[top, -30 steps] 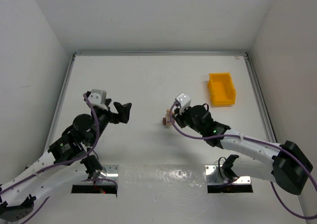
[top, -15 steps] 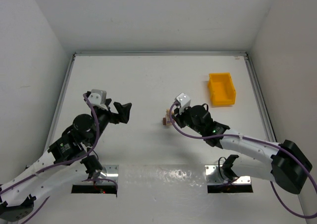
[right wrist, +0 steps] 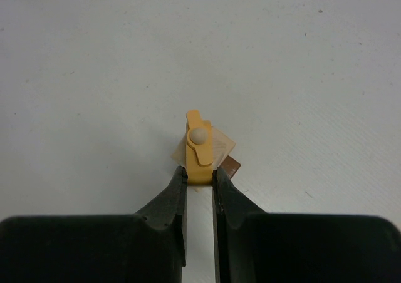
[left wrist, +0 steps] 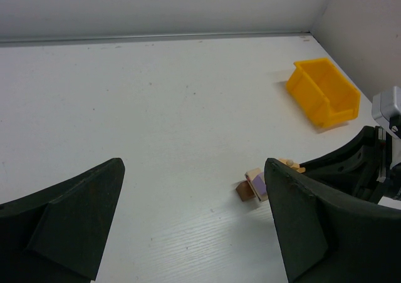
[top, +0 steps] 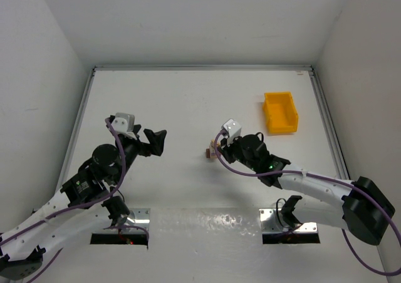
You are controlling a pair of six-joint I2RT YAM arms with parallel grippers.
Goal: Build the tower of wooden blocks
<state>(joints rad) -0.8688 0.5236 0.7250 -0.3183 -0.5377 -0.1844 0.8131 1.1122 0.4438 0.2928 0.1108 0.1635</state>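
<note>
The top view looks down over the whole desk (top: 188, 95). The right wrist view sits low, close, the left one higher, looking across the table; all three share the blocks (top: 212, 151).

Left gripper (left wrist: 193, 165): fingers (left wrist: 69, 223) spread wide, one at each lower corner, with white table (left wrist: 156, 101) visible between them. Brown block (left wrist: 244, 190) lies on the table, touching a tan block (left wrist: 256, 181) on its right; the right-hand finger partly covers the tan block. Yellow piece (left wrist: 291, 164) sits just beyond, at the tip of the right gripper (left wrist: 303, 168); its grip is hidden. Bin (left wrist: 322, 94) stands well apart, upper right, near the side wall (left wrist: 369, 26).
</note>
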